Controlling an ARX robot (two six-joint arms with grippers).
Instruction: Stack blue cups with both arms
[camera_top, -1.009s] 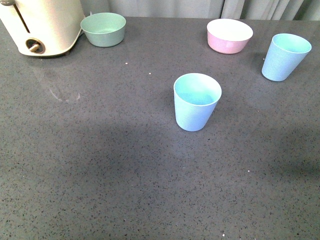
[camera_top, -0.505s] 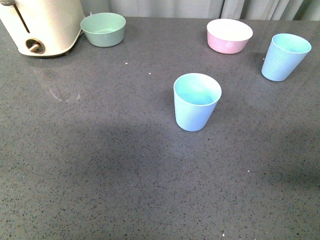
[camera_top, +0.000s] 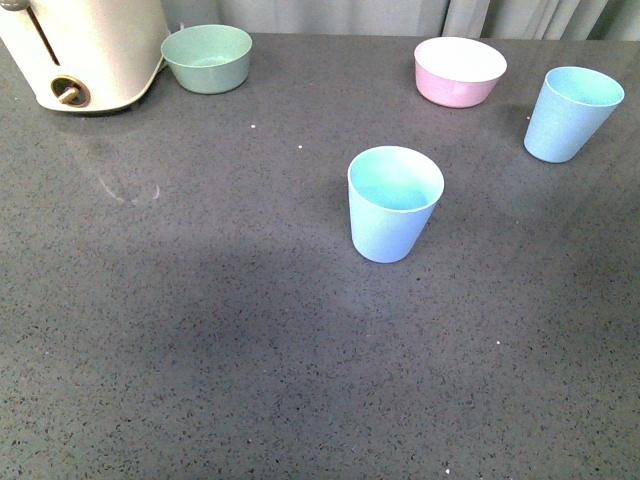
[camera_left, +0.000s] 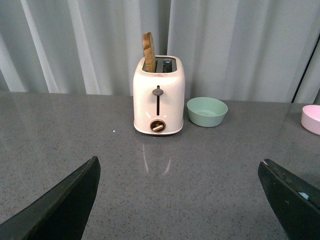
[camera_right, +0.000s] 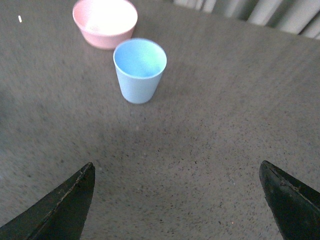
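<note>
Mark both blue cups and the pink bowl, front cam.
centre blue cup (camera_top: 385, 232), front view, on its outer wall.
right blue cup (camera_top: 560, 132), front view, on its outer wall.
pink bowl (camera_top: 455, 93), front view, on its pink outer side.

Centre cup and far-right cup stand upright, apart.

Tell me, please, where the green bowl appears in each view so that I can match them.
Front view: green bowl at far left, next to the toaster.
Left wrist view: green bowl close beside the toaster.
Right wrist view: not in it.
Shared landmark: the pink bowl, seen in all three views.
</note>
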